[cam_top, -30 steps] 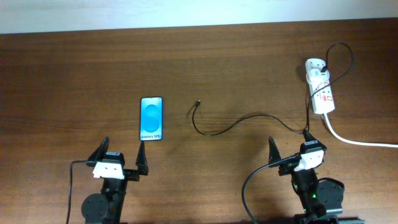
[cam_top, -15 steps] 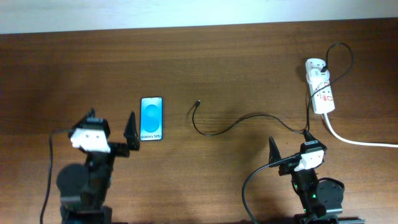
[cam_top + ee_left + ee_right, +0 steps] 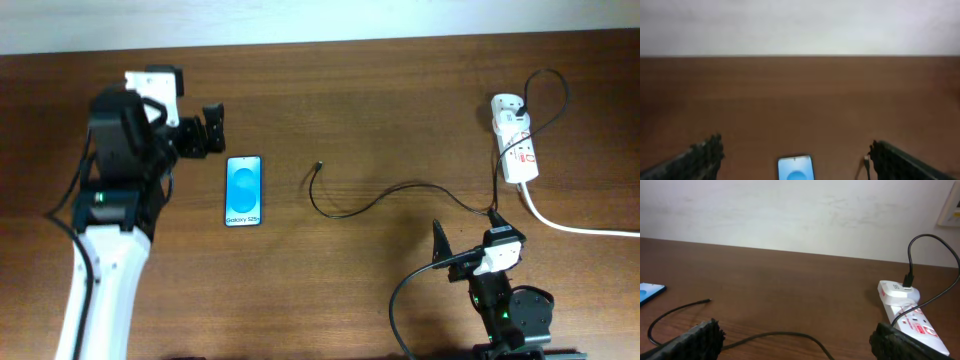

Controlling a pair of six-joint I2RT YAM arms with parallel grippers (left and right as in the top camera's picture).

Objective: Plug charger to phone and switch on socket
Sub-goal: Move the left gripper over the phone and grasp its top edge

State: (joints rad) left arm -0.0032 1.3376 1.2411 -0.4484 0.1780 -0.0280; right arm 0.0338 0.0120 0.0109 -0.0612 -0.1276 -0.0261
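Parking the right gripper (image 3: 466, 232) wide open, empty, nearest; leaving the charger (image 3: 345, 213) tip lying loose, apart from the phone (image 3: 244, 190); hovering the left gripper (image 3: 214, 128), gaping and empty, by the phone's far end; judging plugging and switching the far-right socket (image 3: 517, 145) both undone

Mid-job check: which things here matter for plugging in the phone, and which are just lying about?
Job: phone, charger cable, white adapter, power strip with its thick cord.
Lying about: only a wall plate, on the wall behind.
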